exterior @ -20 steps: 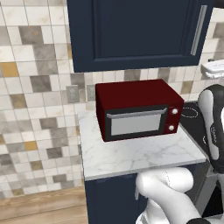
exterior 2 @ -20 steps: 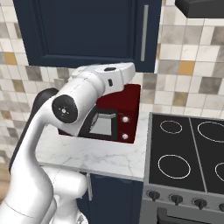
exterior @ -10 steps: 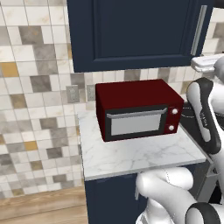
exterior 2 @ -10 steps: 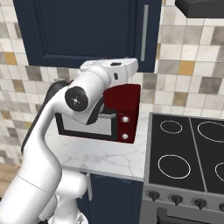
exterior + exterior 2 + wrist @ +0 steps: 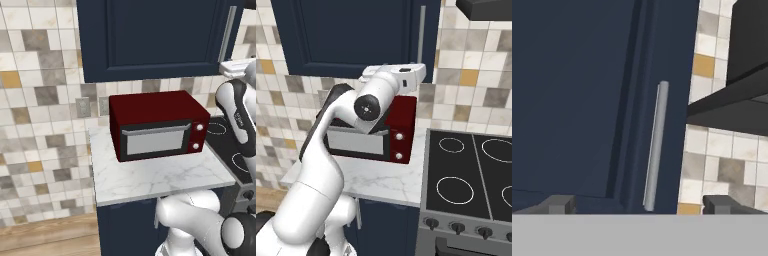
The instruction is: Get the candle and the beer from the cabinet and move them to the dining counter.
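Observation:
The cabinet [image 5: 150,40] [image 5: 346,35] is a dark navy wall unit above the microwave, and its panelled door is closed. Its long silver handle [image 5: 227,32] [image 5: 421,32] [image 5: 654,145] runs down the door's right edge. My gripper [image 5: 639,205] is open and empty, facing the door just below the handle's lower end, with one fingertip [image 5: 559,204] on each side of it. My hand [image 5: 406,77] hovers in front of the cabinet's bottom edge. The candle and the beer are hidden. The dining counter is out of view.
A red microwave [image 5: 157,125] [image 5: 396,130] stands on a small marble worktop [image 5: 150,175] under the cabinet. To its right are a black stove [image 5: 471,175] and a dark range hood [image 5: 483,10] [image 5: 732,100]. Tiled wall lies behind.
The arm has swung upward and its elbow has risen, bringing the hand closer to the lower end of the cabinet handle. The jaws stayed open.

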{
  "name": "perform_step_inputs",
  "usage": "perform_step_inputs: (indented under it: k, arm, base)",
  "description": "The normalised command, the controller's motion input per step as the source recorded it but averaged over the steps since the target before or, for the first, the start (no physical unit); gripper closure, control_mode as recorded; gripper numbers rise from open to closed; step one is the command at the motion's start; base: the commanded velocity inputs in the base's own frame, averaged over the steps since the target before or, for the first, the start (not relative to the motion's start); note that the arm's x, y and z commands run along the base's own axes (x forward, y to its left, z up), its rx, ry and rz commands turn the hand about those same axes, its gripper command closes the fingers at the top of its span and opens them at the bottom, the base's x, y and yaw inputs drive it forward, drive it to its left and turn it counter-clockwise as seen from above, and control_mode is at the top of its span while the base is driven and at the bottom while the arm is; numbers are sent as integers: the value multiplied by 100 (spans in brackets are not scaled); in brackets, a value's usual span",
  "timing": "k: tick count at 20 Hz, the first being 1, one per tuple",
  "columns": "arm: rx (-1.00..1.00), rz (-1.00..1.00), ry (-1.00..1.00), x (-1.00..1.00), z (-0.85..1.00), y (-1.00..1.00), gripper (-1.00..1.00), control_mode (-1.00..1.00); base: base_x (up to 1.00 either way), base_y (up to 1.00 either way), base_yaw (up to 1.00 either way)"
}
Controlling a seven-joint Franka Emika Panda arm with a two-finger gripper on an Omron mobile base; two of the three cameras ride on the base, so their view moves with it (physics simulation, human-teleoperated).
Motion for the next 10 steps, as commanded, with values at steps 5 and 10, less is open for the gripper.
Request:
perform_step_inputs:
  k: [5, 10]
  arm:
    - [1, 3, -3, 28, 0, -19, -100, -100]
    - [2, 1, -4, 33, 0, -9, -100, -100]
  base:
    - [0, 0, 0]
    - [0, 0, 0]
